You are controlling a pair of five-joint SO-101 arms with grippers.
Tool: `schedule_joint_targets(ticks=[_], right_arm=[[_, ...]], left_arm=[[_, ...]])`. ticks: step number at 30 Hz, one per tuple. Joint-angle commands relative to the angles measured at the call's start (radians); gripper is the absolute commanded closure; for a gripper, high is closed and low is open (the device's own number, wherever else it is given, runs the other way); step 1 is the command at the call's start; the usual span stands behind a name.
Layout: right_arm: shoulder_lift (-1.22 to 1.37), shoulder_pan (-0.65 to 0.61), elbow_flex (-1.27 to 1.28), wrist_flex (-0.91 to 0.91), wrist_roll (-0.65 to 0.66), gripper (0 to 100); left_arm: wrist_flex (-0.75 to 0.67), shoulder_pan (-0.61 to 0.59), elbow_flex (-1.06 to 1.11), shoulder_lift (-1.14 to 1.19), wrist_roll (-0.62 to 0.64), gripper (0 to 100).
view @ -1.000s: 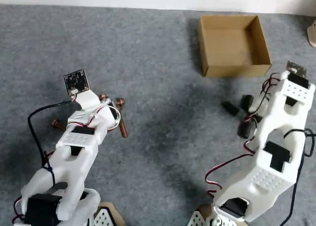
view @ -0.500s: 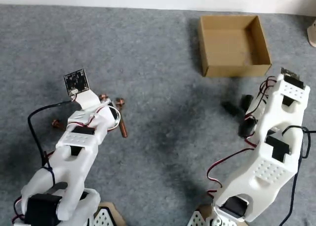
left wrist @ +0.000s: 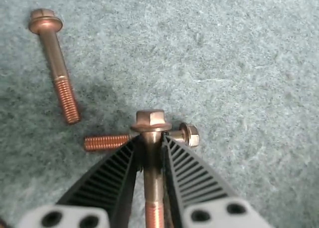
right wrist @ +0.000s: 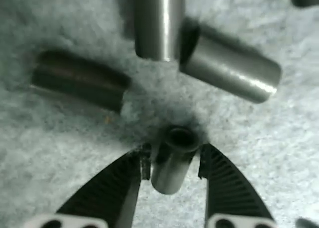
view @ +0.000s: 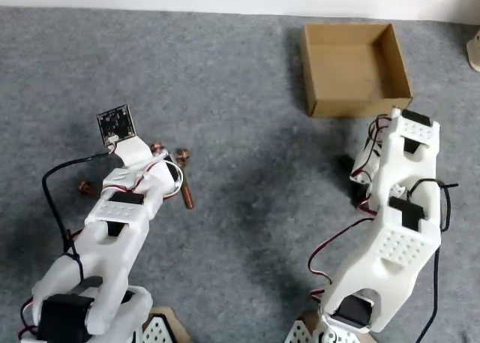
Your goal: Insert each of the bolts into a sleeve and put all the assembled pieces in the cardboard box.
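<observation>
Grey carpet [view: 247, 80] lies under a smooth, stiff sleeve [right wrist: 172, 163] at 3 o'clock, which we judge slippery and best pinched mid-barrel, between the parted jaws of the right gripper [right wrist: 173, 158], while the left gripper [left wrist: 150, 142] at 9 o'clock clamps a bolt [left wrist: 151, 122] below its head.

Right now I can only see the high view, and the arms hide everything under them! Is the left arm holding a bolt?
Observer: Yes. The left gripper is shut on a bolt, with the hex head poking out past its tip.
Operator: What about the other arm?
Observer: The right gripper is open around one sleeve, which is tipped so that its hollow end faces the wrist camera.
Operator: Are there more sleeves close by?
Observer: Yes, a dark sleeve and a shiny sleeve lie on their sides just beyond it.
</observation>
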Motion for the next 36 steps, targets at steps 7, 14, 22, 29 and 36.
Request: schedule_joint_targets(ticks=[7,14,22,29,36], right_arm=[[-0.015,0.004,-0.018,0.005,-0.003,99.0],[-0.024,-0.004,-0.018,0.013,0.083,99.4],[-0.107,-0.002,-0.007,0.013,0.089,99.4],[-0.418,-0.064,0.166,0.004,0.087,99.4],[-0.743,-0.183,0.389,-0.019,0.087,99.4]], left_arm=[[-0.006,-0.005,-0.025,-0.004,0.006,100],[-0.006,-0.005,-0.025,-0.004,0.006,100],[-0.006,-0.004,-0.030,-0.004,0.011,100],[-0.226,0.005,0.061,-0.004,0.006,100],[-0.543,0.005,0.203,-0.004,0.006,100]])
